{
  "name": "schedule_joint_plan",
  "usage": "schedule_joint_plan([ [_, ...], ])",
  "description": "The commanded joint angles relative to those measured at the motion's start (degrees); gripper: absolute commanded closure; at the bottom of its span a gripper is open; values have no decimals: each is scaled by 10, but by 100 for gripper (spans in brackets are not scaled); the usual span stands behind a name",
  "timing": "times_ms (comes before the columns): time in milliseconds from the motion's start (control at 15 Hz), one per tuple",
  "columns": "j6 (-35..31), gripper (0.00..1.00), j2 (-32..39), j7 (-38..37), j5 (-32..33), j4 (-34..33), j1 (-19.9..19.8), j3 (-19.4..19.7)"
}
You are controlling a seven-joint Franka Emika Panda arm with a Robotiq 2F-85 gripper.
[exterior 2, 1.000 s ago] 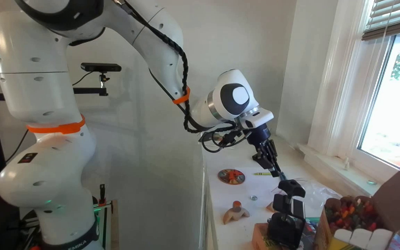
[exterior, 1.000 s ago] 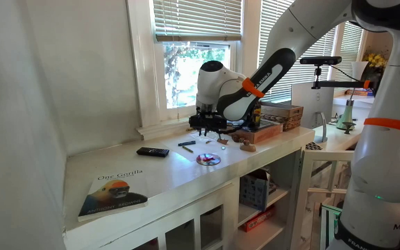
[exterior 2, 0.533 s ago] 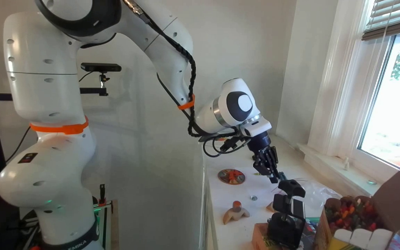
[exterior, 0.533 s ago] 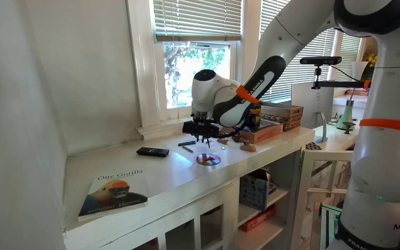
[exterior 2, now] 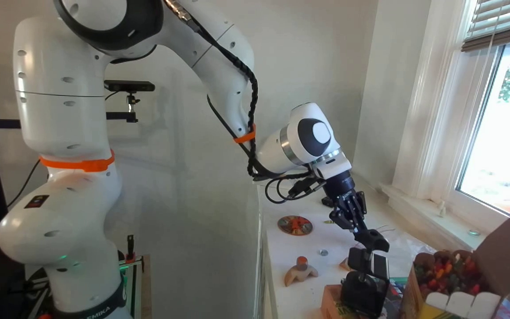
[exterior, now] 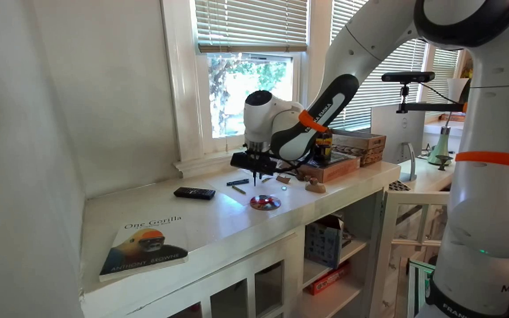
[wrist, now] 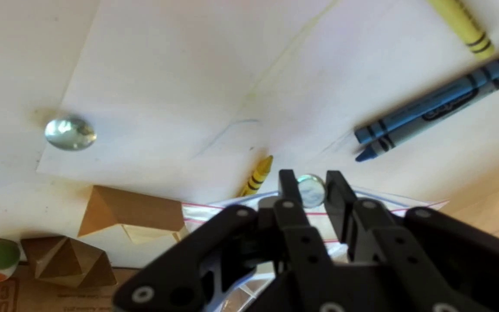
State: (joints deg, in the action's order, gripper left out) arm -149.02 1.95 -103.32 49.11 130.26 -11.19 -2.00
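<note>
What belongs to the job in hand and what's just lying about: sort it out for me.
Likely in the job:
end effector
clear gem, apparently in its grip

Likely just lying about:
blue crayons
remote control
gorilla book
patterned disc

in the wrist view, flat white paper (wrist: 167, 86) ahead of the jaws leaves room to pass. a glass gem (wrist: 311, 191) fills the gap between them. two blue crayons (wrist: 435, 99) obstruct the right, a short yellow crayon (wrist: 257, 176) just left, a brown block (wrist: 141, 211) farther left, a plastic bag (exterior 2: 406, 247) below.
</note>
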Motion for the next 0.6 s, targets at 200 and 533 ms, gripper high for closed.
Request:
schedule_joint_plan([
  [200, 9, 95, 25, -49, 29, -27, 37, 56],
  [533, 5, 95, 29, -71, 70, -52, 42, 77],
])
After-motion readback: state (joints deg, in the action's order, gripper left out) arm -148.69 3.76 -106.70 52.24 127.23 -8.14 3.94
